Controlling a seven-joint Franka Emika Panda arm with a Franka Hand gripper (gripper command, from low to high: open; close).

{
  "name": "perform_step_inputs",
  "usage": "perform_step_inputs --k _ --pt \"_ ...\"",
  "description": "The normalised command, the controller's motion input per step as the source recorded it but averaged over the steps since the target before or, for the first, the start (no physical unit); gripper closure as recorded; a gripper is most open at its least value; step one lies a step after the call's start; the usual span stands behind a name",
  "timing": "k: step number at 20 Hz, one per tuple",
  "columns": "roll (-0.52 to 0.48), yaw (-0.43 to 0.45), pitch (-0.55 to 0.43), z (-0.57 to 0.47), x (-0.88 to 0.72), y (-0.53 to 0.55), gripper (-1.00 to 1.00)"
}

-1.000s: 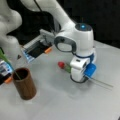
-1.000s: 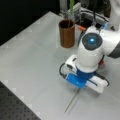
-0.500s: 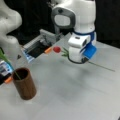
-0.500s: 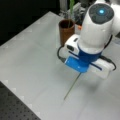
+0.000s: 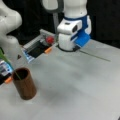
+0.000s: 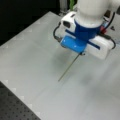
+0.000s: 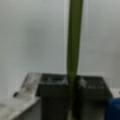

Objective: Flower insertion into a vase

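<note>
A: What has changed in the last second?

B: The white-and-blue gripper point(image 7: 72, 100) has lifted off the grey table point(image 5: 75, 87) with the thin green flower stem point(image 6: 68, 67), which lay flat before. Its two dark fingers point(image 7: 52, 95) are pressed together on the stem, so the pick-up looks done.

A: Where is the stem relative to the gripper?

B: It runs out from between the fingers and slants down, its free end well above the table.

A: And the plain dark-brown cylindrical vase point(image 5: 24, 86)?

B: Well apart from the gripper, toward a front view's lower left, upright, seemingly with a green stem already in it. Only that view shows it. The wrist view alone shows the clamp.
</note>
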Motion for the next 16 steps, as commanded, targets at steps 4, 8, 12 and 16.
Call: perform_step_inputs --k 4,8,12,16 --pt "0.247 -0.049 0.046 0.38 -0.48 -0.41 1.00" --pt "0.208 0.045 0.046 0.25 -0.54 -0.53 1.00" --pt "0.203 0.077 -0.025 0.04 -0.44 -0.49 1.00" --pt "0.137 0.068 -0.038 -0.05 -0.34 -0.29 1.00"
